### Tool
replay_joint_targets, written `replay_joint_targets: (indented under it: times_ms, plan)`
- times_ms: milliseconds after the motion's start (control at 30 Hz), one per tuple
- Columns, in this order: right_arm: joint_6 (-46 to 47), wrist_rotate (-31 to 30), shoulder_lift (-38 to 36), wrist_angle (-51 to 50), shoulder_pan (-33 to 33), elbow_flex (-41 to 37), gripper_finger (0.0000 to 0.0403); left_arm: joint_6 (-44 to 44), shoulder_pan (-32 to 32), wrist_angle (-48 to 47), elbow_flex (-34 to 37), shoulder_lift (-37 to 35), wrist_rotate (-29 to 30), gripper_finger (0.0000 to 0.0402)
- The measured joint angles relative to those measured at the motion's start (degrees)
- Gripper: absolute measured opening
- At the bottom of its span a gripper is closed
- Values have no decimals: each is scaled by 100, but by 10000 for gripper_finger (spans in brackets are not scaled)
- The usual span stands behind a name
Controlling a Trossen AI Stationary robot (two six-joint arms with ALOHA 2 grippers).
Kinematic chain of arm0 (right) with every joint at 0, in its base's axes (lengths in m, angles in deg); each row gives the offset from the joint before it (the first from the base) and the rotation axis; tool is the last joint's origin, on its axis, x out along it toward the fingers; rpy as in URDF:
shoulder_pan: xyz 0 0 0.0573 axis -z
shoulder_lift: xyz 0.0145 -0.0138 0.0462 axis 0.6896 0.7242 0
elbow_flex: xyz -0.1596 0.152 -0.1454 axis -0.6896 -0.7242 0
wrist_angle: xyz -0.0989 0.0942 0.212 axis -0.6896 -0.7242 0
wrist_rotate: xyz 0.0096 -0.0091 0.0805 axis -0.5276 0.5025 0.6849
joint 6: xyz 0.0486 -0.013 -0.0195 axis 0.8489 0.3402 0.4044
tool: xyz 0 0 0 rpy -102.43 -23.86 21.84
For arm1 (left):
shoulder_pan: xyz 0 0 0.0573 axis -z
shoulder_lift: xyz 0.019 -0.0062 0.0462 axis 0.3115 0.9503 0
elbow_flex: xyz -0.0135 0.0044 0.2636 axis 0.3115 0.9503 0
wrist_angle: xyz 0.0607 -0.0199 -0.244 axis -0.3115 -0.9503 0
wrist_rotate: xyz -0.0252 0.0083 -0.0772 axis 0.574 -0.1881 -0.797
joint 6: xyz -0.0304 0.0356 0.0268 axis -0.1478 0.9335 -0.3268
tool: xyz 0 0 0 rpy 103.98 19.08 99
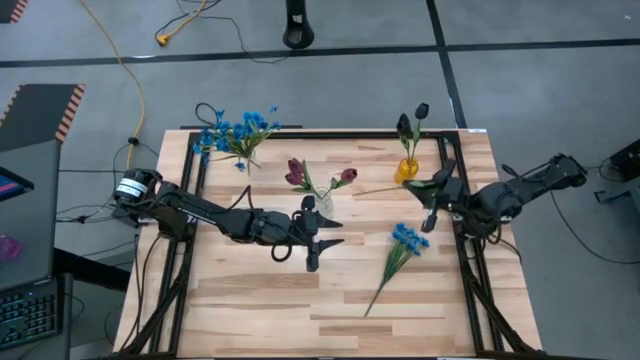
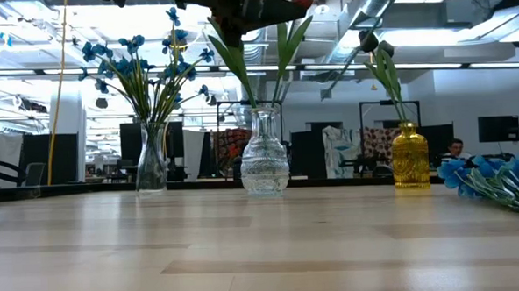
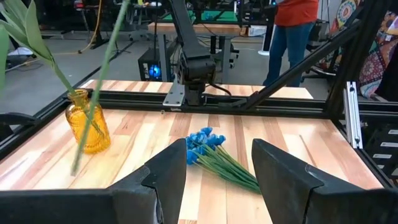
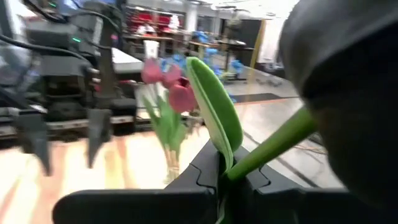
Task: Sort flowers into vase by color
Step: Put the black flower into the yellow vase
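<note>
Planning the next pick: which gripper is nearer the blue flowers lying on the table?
Left. The right gripper, shut on a green stem, hangs higher and farther from the blue flowers; the open left gripper is lower, beside them.

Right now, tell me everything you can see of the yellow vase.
The yellow vase is a small amber glass bottle with a bulbous ribbed body and narrow neck. It stands upright at the table's far edge on the right arm's side, holding green stems with near-black buds. Nothing grips it; the right tool hangs just beside it.
</note>
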Motion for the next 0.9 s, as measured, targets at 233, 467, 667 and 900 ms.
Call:
replay_joint_targets:
  times_ms: [233,467,667,900]
  plan:
    - [-47,-840,13,-211,201,354,43,0,0,-2,0,0,0,170]
    - [-425,-1530,15,-645,382,832,43,0,0,-7,0,0,21,170]
    - [-417,-1688,15,-950,516,1181,43,0,0,-7,0,0,26,170]
    - [333,-1646,15,-2140,573,1705,43,0,0,-7,0,0,25,170]
